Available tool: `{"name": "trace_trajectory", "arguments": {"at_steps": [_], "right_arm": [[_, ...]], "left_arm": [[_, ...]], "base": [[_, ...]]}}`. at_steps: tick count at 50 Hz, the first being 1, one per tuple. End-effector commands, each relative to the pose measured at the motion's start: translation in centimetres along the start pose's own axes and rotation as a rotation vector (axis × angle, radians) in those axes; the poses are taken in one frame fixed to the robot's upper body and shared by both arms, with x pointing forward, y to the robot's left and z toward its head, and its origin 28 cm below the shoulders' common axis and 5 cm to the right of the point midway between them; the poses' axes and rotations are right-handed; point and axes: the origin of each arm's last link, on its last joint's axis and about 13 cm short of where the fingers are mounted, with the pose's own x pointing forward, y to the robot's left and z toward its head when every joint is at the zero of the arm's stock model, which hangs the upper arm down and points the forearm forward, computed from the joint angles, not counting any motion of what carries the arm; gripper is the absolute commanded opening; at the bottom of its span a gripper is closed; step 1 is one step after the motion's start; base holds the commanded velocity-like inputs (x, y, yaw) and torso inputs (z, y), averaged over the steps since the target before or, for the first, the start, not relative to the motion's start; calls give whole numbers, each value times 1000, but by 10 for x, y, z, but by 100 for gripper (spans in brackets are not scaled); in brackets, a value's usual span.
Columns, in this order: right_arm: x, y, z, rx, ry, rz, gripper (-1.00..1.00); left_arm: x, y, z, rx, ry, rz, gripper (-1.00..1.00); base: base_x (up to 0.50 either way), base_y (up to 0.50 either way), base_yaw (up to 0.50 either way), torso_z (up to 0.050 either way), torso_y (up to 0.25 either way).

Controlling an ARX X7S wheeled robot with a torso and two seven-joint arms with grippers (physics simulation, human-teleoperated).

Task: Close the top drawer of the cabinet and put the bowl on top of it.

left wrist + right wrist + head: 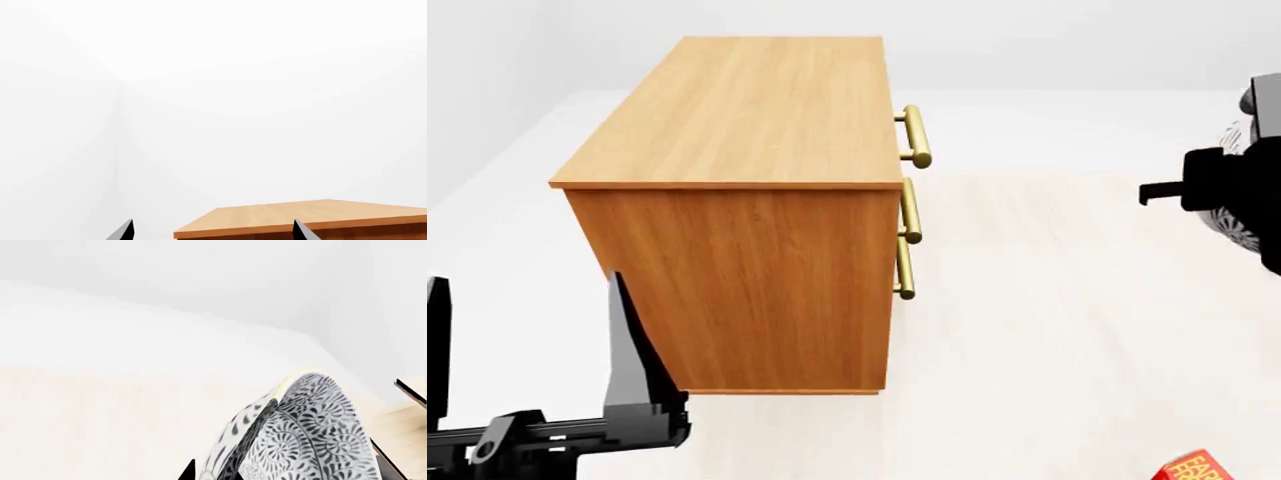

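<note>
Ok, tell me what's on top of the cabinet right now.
Nothing sits on the cabinet: its whole wooden top shows bare in the head view. The bowl is off to the side in the right claw. What lies behind the cabinet is hidden.

The cabinet is a boxy orange-brown wood-grain unit standing upright on the pale floor, its flat top bare. Three brass bar handles project from its front face, stacked vertically. The top drawer sits flush with the cabinet front, as do the two drawers below it; only its handle protrudes.

The bowl is white with a dark leaf-and-spiral pattern outside and dark speckles inside. It is tilted steeply on edge, well apart from the cabinet, on the side its handles face.
</note>
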Motion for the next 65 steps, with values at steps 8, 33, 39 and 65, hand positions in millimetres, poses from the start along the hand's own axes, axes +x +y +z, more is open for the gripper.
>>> {"name": "trace_trajectory", "arguments": {"at_steps": [8, 33, 39, 65], "right_arm": [[-7, 50, 92, -75, -248, 280, -100], [-23, 107, 135, -70, -373, 511, -100], [-25, 102, 130, -55, -377, 507, -100], [-13, 107, 185, -163, -465, 579, -100]], "left_arm": [[3, -2, -1, -6, 1, -10, 100], [1, -1, 1, -6, -2, -8, 100], [1, 0, 1, -4, -3, -8, 100], [3, 0, 0, -8, -2, -10, 100]], "base": [[0, 0, 0, 0, 0], [0, 0, 0, 0, 0], [0, 0, 0, 0, 0], [0, 0, 0, 0, 1]]}}
